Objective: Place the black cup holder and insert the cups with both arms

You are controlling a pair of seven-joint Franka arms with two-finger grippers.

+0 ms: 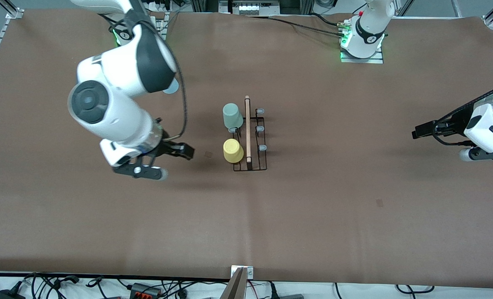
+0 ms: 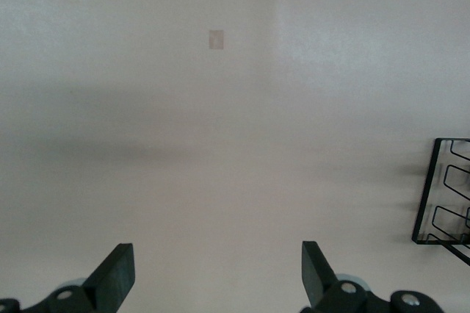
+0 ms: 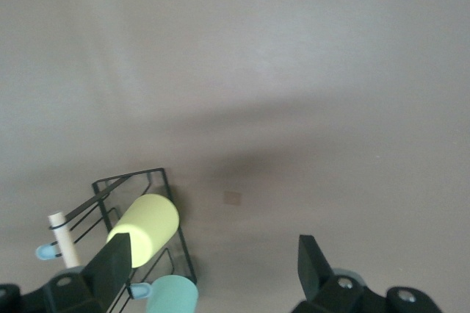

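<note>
The black cup holder (image 1: pixel 247 133) stands mid-table with its wooden rod on top. A pale green cup (image 1: pixel 232 115) and a yellow cup (image 1: pixel 233 150) sit tipped on pegs on its side toward the right arm's end. A light blue cup (image 1: pixel 172 86) peeks out from under the right arm's elbow. My right gripper (image 1: pixel 175 163) hovers open and empty beside the holder. Its wrist view shows the holder (image 3: pixel 128 176), the yellow cup (image 3: pixel 147 228) and the green cup (image 3: pixel 172 294) past my gripper (image 3: pixel 213 265). My left gripper (image 1: pixel 438 144) waits open at the left arm's end. Its wrist view has only the holder's edge (image 2: pixel 427 188) beyond my gripper (image 2: pixel 218 269).
The brown table (image 1: pixel 312 207) carries two small tape patches (image 1: pixel 208 154) (image 1: pixel 379 202). The right arm's bulky elbow (image 1: pixel 117 95) hangs over the table near the holder. Cables lie along the table's edge nearest the front camera.
</note>
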